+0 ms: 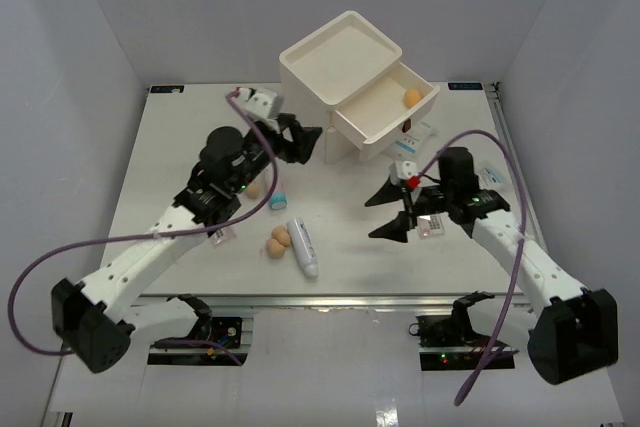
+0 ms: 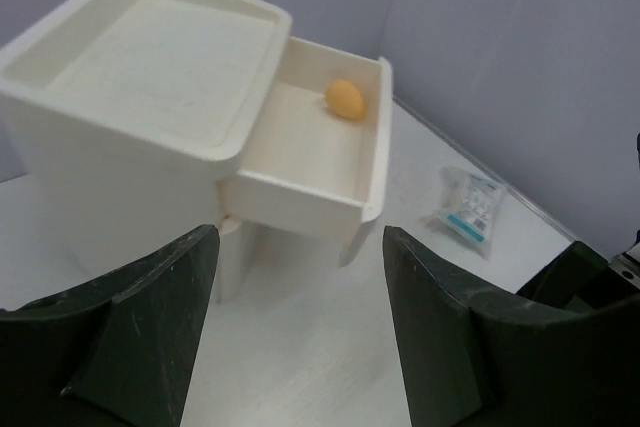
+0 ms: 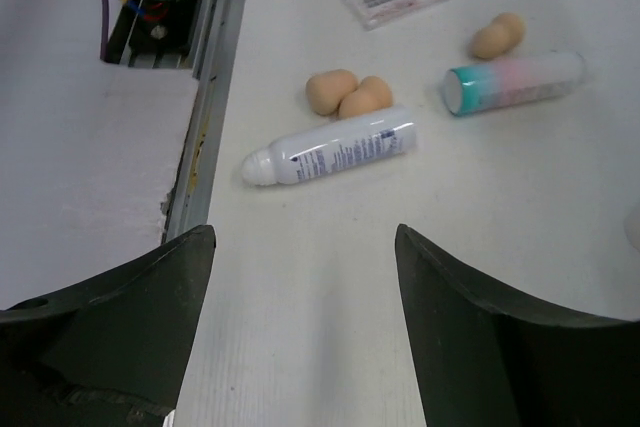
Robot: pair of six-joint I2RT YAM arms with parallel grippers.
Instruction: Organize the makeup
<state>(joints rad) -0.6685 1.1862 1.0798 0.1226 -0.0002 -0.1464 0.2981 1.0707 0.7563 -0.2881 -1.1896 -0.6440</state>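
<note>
As left hand [image 2: 300, 247] gapes, sponge [image 2: 344, 99] lies in drawer [image 2: 300, 197]

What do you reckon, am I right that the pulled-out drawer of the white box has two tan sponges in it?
Not quite: the pulled-out drawer of the white box has one tan sponge in it, not two. The left wrist view shows it lying alone near the drawer's far corner.
</note>
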